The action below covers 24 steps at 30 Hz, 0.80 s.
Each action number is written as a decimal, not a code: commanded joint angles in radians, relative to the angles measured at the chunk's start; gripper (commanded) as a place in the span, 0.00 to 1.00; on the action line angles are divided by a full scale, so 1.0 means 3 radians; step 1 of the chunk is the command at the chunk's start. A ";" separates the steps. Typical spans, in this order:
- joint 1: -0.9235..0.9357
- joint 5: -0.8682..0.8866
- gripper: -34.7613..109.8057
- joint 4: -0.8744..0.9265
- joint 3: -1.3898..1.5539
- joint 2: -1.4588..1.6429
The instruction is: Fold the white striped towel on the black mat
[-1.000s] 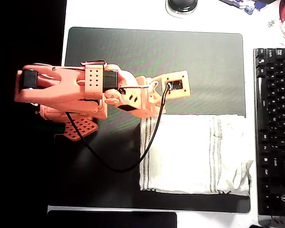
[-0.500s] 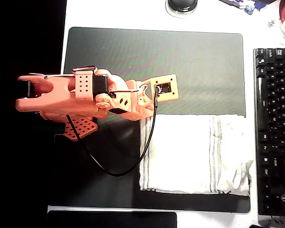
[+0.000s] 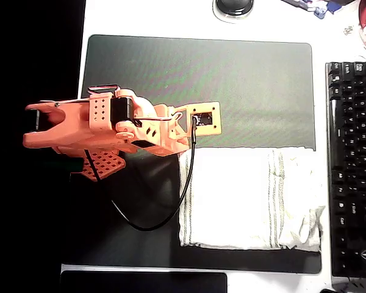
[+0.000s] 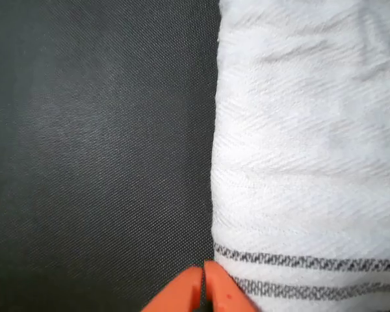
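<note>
Overhead looks straight down; wrist hugs mat (image 4: 97, 149).

The white striped towel (image 3: 247, 198) lies flat on the black mat (image 3: 201, 79). It makes a wide rectangle on the near right part of the mat in the overhead view. Thin grey stripes run down it close to its left edge, and more run down it nearer its right side. Its right end looks bumpy and a bit crumpled, and it reaches the mat's right edge. In the wrist view the towel (image 4: 312, 162) shows a rough weave, with its straight edge on the dark mat (image 4: 97, 149). The mat is big and black with round corners and a fine bumpy skin.
</note>
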 commanded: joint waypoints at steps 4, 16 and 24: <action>0.0066 0.0000 0.24 0.0332 0.0066 0.0184; 0.0159 0.0097 0.24 0.0522 0.0072 0.0215; 0.0164 0.0102 0.24 0.0522 0.0072 0.0215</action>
